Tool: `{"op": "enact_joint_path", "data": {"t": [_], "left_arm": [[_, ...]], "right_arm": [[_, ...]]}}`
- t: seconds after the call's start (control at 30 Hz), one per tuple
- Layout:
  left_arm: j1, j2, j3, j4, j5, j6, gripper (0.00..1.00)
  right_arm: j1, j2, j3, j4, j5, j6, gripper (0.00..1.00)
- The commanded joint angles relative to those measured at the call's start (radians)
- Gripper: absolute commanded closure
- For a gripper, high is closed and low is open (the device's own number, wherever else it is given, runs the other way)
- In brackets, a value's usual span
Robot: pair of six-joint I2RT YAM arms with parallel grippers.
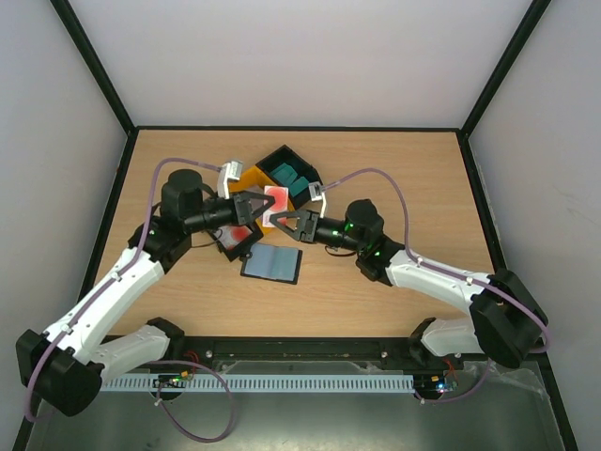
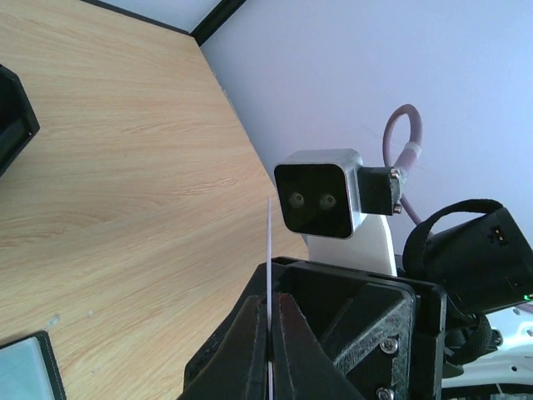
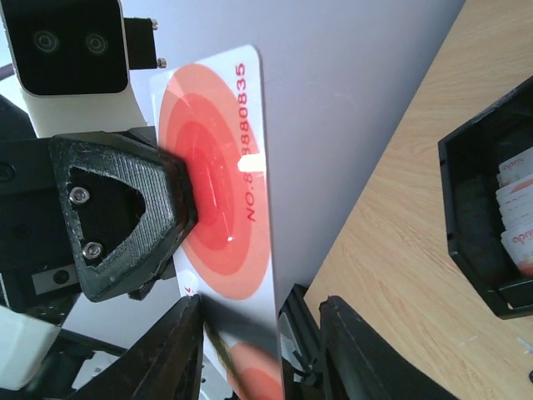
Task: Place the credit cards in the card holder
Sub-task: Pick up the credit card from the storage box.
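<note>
The card holder [image 1: 272, 264] is the nearest of the task's things to the near edge of the tabletop [image 1: 413, 188]. It lies opened flat around the middle with its inner face up, apparently set out to receive cards, and none can be seen in it.

Just beyond and above it, the left gripper [image 1: 261, 207] has its fingers closed on a red-and-white credit card [image 1: 277, 201]. The card is held on edge in the air, so its free part juts toward the other arm. The right gripper [image 1: 280, 223] meets it there, with its fingers spread on either side of the card's lower end and not clamping it. This is probably a handover or regrip for a better slotting angle.

Beneath the left gripper sits a black bin [image 1: 226, 248] holding more red-and-white cards [image 3: 516, 208]. Farther toward the far edge is a yellow bin [image 1: 251, 176], its contents hidden. Touching it is a second black bin [image 1: 280, 150] holding teal cards [image 1: 291, 176].
</note>
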Motion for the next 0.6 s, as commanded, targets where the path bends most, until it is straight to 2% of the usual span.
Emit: {"op": "enact_joint_path", "data": {"t": [0.0,0.27,0.47,0.57], "left_arm": [[-0.006,-0.039,-0.019,-0.005,0.03,0.007,0.97],[-0.005,-0.082,-0.057,-0.011,0.051,0.015,0.97],[-0.006,-0.092,-0.094,0.052,0.111,-0.019,0.97],[-0.006,-0.104,-0.114,0.078,0.125,-0.036,0.97]], "right_arm": [[-0.007,-0.019,-0.038,0.081,0.003,0.03,0.64],[-0.019,-0.039,-0.129,0.253,0.014,0.069,0.72],[-0.019,-0.003,-0.147,0.43,-0.05,0.14,0.86],[-0.019,0.047,-0.15,0.584,-0.118,0.238,0.84]]}}
